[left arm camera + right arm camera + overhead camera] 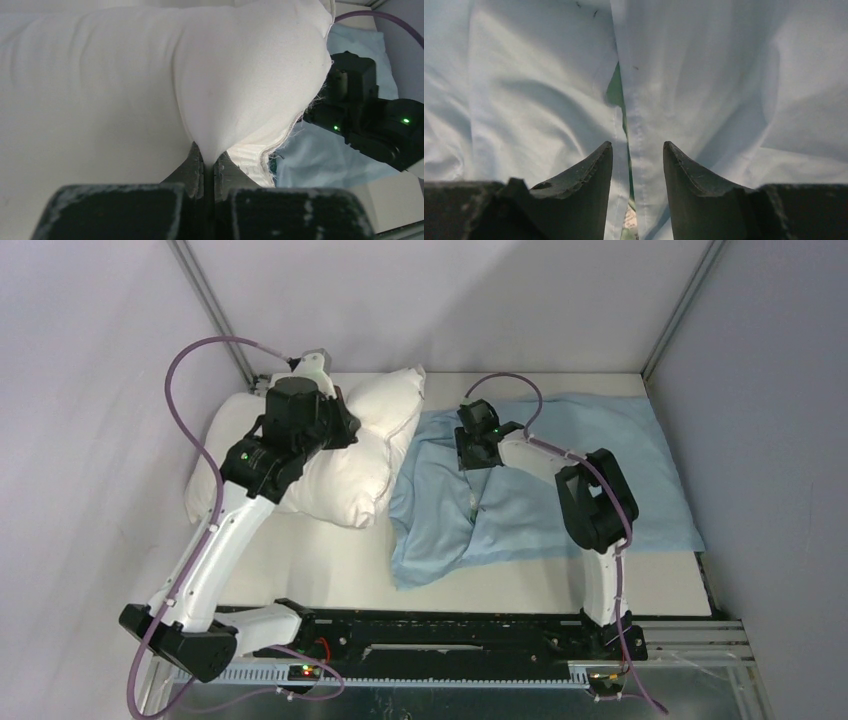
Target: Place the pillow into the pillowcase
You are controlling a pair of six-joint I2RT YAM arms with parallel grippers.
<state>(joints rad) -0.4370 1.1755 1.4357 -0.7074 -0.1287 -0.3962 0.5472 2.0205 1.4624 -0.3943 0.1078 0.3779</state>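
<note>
Beside the pillowcase (560,480) edge, the left gripper (209,162) is pinching the pillow (150,75); the right gripper (638,150) fingers are straddling the hem, narrowly parted.

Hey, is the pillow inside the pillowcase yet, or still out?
Out. The pillow lies bare beside the pillowcase, pinched by the left gripper; the right gripper is open over the case's seam.

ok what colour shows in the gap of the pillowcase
Sea-green, in the pillowcase slit; right wrist view shows it best.
</note>
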